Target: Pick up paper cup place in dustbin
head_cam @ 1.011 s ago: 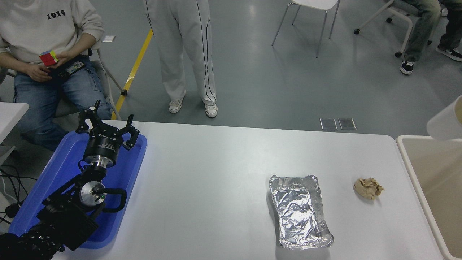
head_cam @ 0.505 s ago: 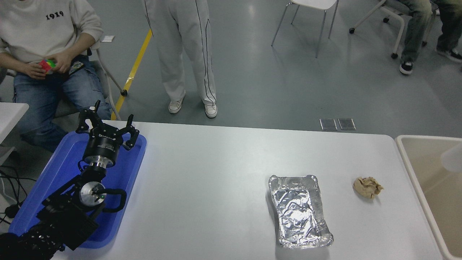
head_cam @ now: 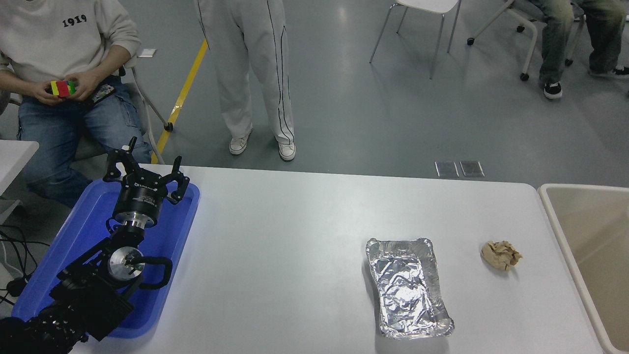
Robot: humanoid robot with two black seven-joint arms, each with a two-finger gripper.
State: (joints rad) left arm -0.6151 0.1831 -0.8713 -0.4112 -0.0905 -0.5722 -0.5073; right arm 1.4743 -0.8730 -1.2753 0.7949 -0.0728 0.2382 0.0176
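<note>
The paper cup is out of view. The dustbin (head_cam: 555, 216), a large cream-beige bin with a thick rim, stands off the table's right end and runs out of the picture. Its visible inside shows only bare wall. My left gripper (head_cam: 146, 168) is parked at the lower left above the blue tray, its fingers spread open with nothing between them. My right arm and its gripper do not show anywhere in the picture.
A blue flat tray (head_cam: 174, 236) lies under the left arm. A silver foil tray (head_cam: 408, 287) sits right of centre, a crumpled tan paper ball (head_cam: 501, 255) beside it. One person sits at the far left, another stands behind the table; chairs stand beyond.
The cream-white cup seen at the right edge above the bin a second ago was carried down by my right gripper and is gone from view. The left arm has not moved.
</note>
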